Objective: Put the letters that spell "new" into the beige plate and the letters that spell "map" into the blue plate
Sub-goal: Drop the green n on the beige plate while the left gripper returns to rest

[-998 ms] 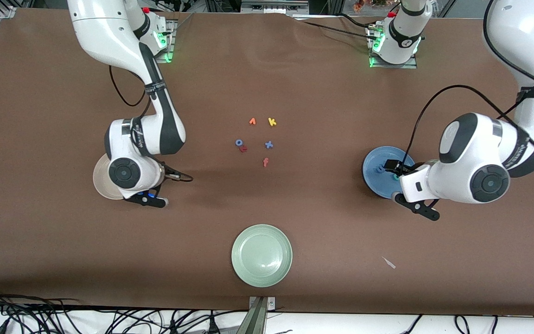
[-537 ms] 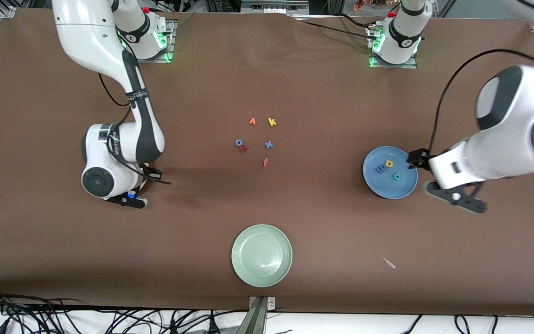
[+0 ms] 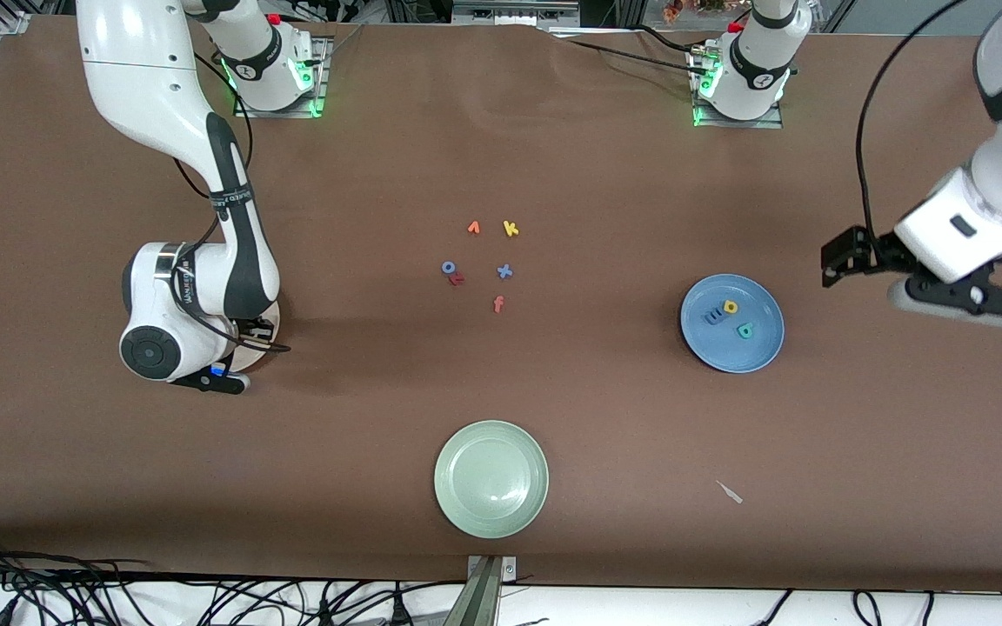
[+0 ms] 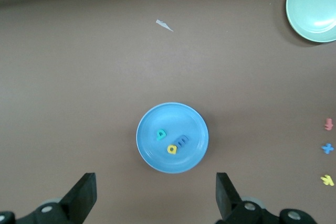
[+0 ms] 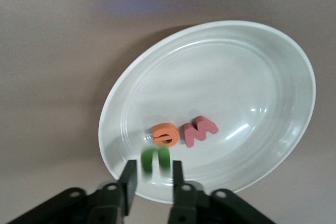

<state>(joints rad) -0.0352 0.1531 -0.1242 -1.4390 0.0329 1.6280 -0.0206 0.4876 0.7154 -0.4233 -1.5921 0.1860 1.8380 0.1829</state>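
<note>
- Two letters, the orange e (image 5: 166, 134) and pink-red w (image 5: 198, 130), lie in the beige plate (image 5: 273, 77); the green n is just being let go over it.
- The right gripper (image 5: 151, 179) hovers over that plate, fingers slightly parted around the n, not squeezing it.
- The left gripper (image 4: 156, 195) hangs spread wide near the blue plate (image 4: 152, 129), which holds the blue m (image 4: 181, 141), yellow a (image 4: 171, 149) and teal p (image 4: 160, 135).

A brown worktop (image 3: 605, 165) carries the blue plate (image 3: 758, 352) toward the left arm's end, the beige plate (image 3: 268, 323) toward the right arm's end, and a pale green plate (image 3: 490, 478) nearest the front camera. Loose foam letters (image 3: 479, 261) lie mid-worktop, and a white scrap (image 3: 730, 492) lies near the green plate.
</note>
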